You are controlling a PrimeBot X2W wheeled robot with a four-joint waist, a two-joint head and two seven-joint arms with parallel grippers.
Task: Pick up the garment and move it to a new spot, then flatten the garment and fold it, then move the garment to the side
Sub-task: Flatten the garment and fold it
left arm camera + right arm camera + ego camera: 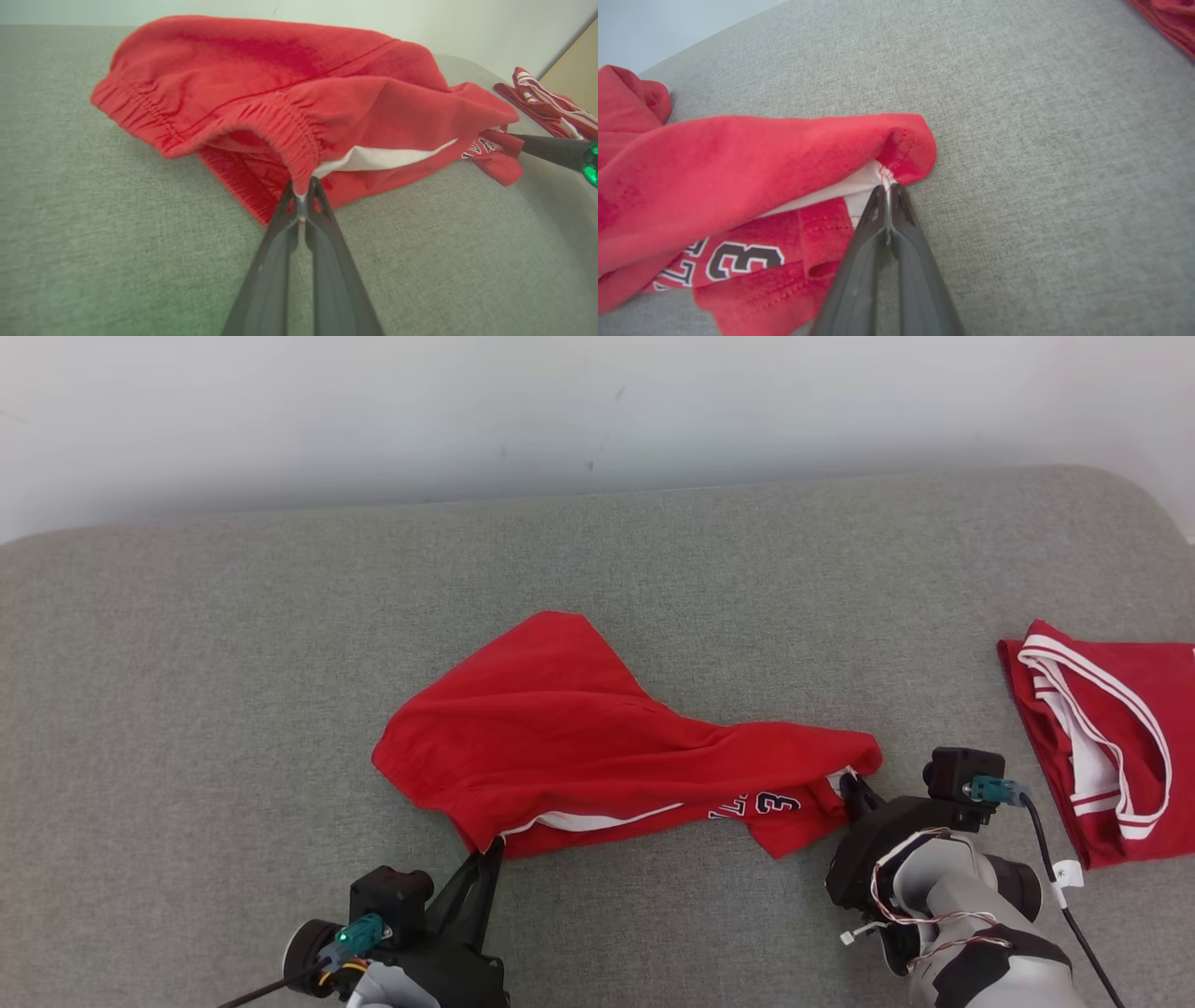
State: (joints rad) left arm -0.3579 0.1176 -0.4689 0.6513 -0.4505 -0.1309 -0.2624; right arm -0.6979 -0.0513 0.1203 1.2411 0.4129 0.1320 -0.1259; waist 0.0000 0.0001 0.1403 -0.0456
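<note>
**Head view.** The red shorts (597,747) lie bunched at the middle of the grey cushion (187,709), drawn out sideways between the two arms. The left gripper (492,849) meets the near left edge of the cloth, and the right gripper (850,784) meets its right end. A second red garment (1102,747) lies well apart at the right edge.

**Left wrist view.** The left fingers are pressed together and pinch the gathered waistband (299,140). It rises in a small peak at the tips, and the rest of the cloth slumps onto the cushion behind.

**Right wrist view.** The right fingers are pressed together on the hem corner (901,149), at the end of the white stripe (840,191). The printed number (742,261) sits just beside them.

**Handling assessment.**
- The cloth appears light, soft and limp, and not fragile.
- It will likely sag between the two holds and drag on the textured cushion rather than slide freely.
- The elastic waistband and the stitched hem are judged the soundest places to hold, being thicker than the open panel.
- Both grips are at the very fingertips, so a sharp pull could draw the fabric out.
</note>
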